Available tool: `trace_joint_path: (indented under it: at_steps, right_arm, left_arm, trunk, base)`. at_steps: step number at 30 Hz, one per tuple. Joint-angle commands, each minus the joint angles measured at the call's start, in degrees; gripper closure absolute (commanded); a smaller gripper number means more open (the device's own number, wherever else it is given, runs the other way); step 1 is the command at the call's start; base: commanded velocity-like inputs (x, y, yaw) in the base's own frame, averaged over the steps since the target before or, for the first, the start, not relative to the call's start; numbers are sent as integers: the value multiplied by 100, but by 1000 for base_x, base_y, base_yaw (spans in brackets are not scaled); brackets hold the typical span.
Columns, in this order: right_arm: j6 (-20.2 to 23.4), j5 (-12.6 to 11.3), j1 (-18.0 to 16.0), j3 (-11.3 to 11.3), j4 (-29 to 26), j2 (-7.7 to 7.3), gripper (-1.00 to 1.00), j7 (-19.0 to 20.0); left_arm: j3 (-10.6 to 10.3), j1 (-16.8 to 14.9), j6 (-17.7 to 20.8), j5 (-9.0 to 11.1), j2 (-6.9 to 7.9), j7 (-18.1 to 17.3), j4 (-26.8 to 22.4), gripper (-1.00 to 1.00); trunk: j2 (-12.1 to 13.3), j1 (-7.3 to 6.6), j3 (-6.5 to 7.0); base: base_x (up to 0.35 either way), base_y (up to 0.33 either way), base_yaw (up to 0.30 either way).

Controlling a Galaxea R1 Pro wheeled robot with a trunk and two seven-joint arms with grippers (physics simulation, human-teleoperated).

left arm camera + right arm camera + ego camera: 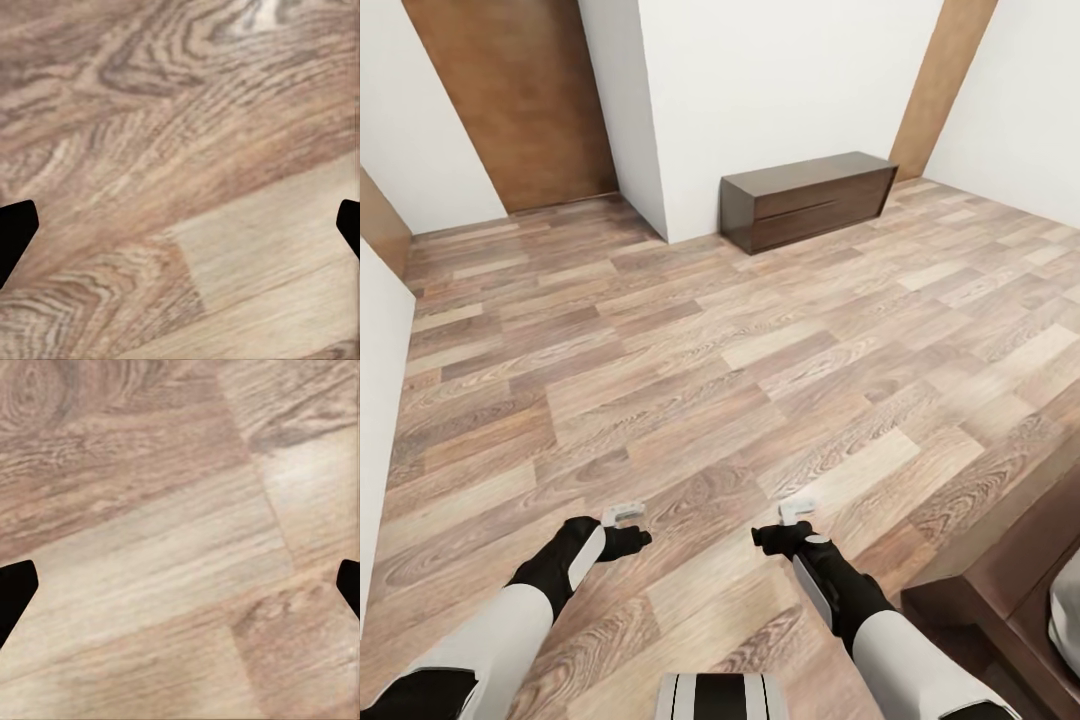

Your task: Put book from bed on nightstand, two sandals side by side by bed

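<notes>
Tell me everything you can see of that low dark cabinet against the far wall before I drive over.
The nightstand is a low, wide, dark-brown box that looks like wood, with a flat top and two drawer fronts split by a horizontal line. It stands upright on the pale plank floor, its back against the white wall, beside a projecting wall corner. I can make out nothing lying on its top, and neither gripper is near it.

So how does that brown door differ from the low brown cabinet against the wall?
The door is tall and a lighter, reddish brown; the cabinet is low, wide and much darker. The door is one plain flat panel, while the cabinet is a box with a flat top and drawer fronts. The door sits towards the left, the cabinet further right. Both look wooden and meet the plank floor.
</notes>
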Motion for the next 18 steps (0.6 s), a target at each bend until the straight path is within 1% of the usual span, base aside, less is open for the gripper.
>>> trace_joint_path:
  at_steps: [1,14,18]
  right_arm:
    - [31,-38,-1,20,-10,-3,-100,-8]
    - [27,-42,-1,38,-8,15,-100,-18]
    - [19,-42,-1,41,-8,24,-100,-24]
  left_arm:
    - [-21,-1,23,33,4,15,-8,-100]
    - [-21,-1,22,39,14,15,1,-100]
    - [-21,-1,22,40,15,15,2,-100]
  trunk:
    - [-1,2,-4]
    - [-1,2,-4]
    - [-1,2,-4]
  base:
    - [331,0,0]
    - [331,1,0]
    - [331,61,0]
